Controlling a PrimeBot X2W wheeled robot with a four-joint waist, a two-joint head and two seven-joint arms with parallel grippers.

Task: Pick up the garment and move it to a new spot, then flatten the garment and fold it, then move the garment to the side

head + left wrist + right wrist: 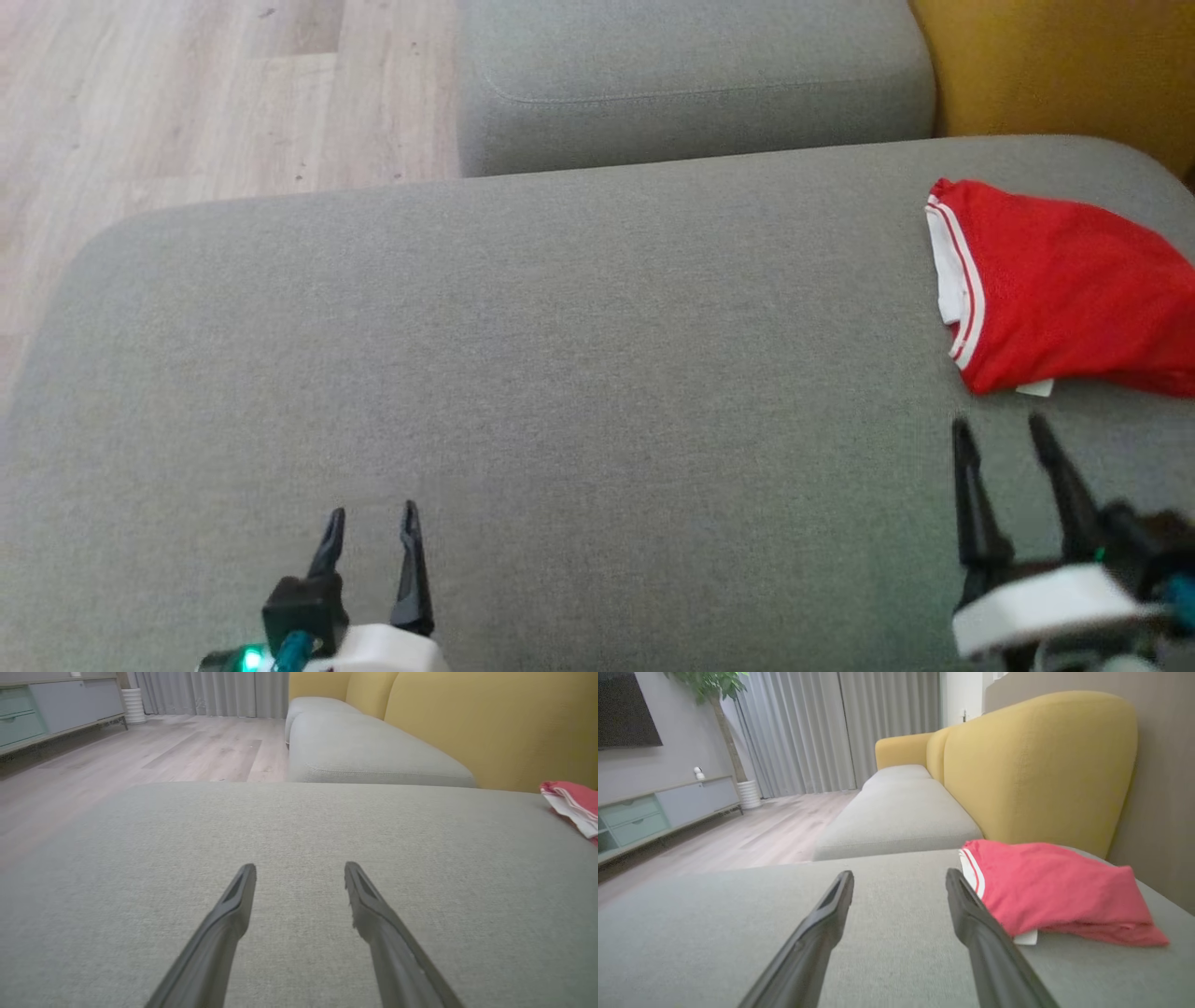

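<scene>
Head view: you have the folded red knit garment with white-striped trim (pixel 1055 289) lying at the right end of the broad grey fabric seat cushion (pixel 560 373). The left gripper (pixel 372 509) is well apart from it and the right gripper (pixel 999 422) just short of it, both spread and empty, which suggests the garment is already set aside. Left wrist view: left gripper (pixel 300 864) wide over bare cushion, garment (pixel 572 805) at the frame's right edge. Right wrist view: right gripper (pixel 900 871) wide, holding nothing, garment (pixel 1055 886) just beyond one finger, below the yellow upholstered backrest (pixel 1036 765).
</scene>
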